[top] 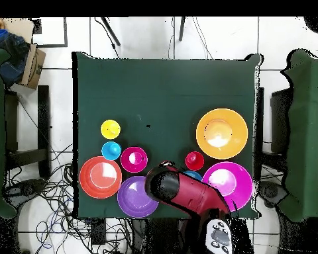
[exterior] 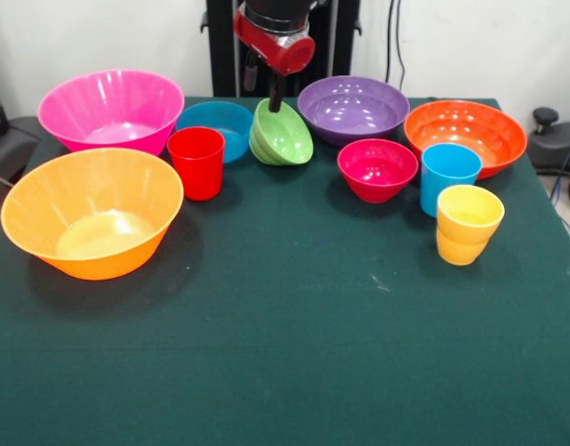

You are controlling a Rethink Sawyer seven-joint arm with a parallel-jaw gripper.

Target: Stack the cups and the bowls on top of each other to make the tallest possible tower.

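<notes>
My gripper (exterior: pixel 276 100) hangs at the table's far side, its fingers shut on the rim of the small green bowl (exterior: pixel 283 137), which is tilted. To its left are the small blue bowl (exterior: pixel 215 128), the red cup (exterior: pixel 196 163), the large pink bowl (exterior: pixel 111 110) and the large yellow-orange bowl (exterior: pixel 91 212). To its right are the purple bowl (exterior: pixel 353 108), the crimson-pink bowl (exterior: pixel 377 169), the orange bowl (exterior: pixel 465 136), the sky-blue cup (exterior: pixel 449 177) and the yellow cup (exterior: pixel 469 224). All stand apart and upright. In the overhead view the arm (top: pixel 181 195) hides the green bowl.
The green cloth table (exterior: pixel 294 353) stretches toward the camera's side. Chairs and cables lie on the floor round the table in the overhead view (top: pixel 29 159). The robot's pedestal (exterior: pixel 224 46) stands behind the bowls.
</notes>
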